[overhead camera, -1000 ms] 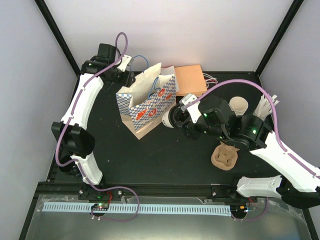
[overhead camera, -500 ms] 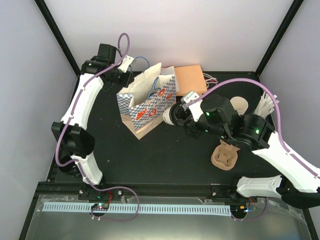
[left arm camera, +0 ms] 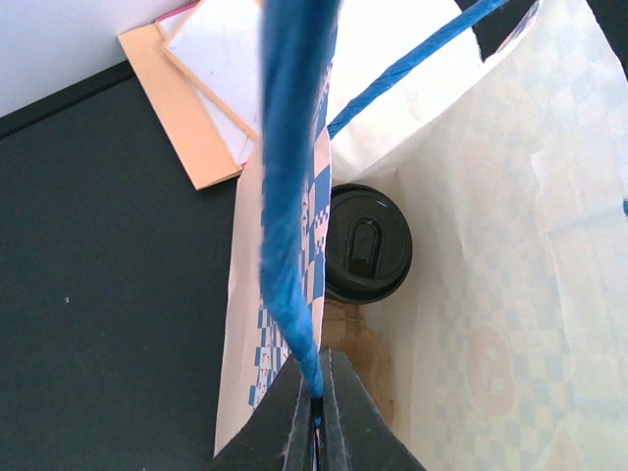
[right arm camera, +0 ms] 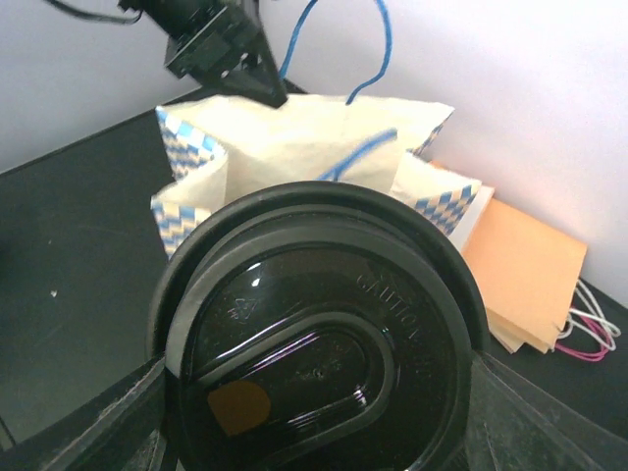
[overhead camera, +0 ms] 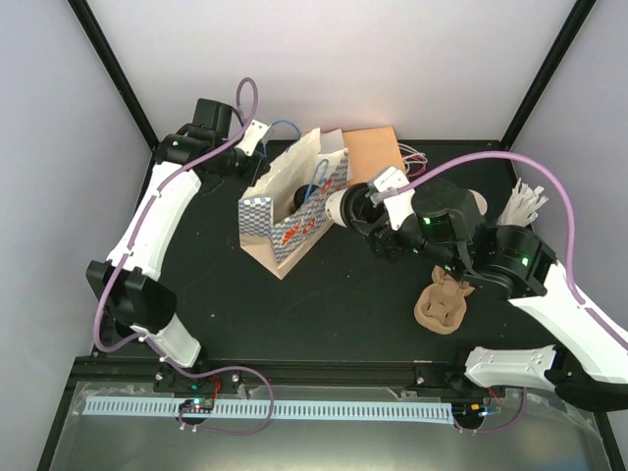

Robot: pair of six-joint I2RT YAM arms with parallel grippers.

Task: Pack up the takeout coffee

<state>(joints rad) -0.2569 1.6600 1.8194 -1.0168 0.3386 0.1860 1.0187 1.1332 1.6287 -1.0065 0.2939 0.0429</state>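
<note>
Coffee cup (overhead camera: 337, 206) hangs at the checked paper bag's (overhead camera: 285, 231) mouth, three o'clock side, clasped in the right gripper (overhead camera: 359, 209). The left gripper (left arm camera: 316, 378) pinches the blue handle (left arm camera: 289, 196). Best to level the cup, then lower it straight, clear of the paper rim.

Left arm stretched to 11 o'clock; left gripper (left arm camera: 316, 397) pinched tight. Right arm reaches from 4 o'clock toward centre; right gripper (overhead camera: 355, 209) jaws spread wide, clamping.

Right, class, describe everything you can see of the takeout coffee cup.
The takeout coffee is a small pale paper cup with a glossy round black plastic lid embossed with a caution warning. It is tipped sideways, lid facing away from the checked paper bag, gripped on both sides by the right pincer.
</note>
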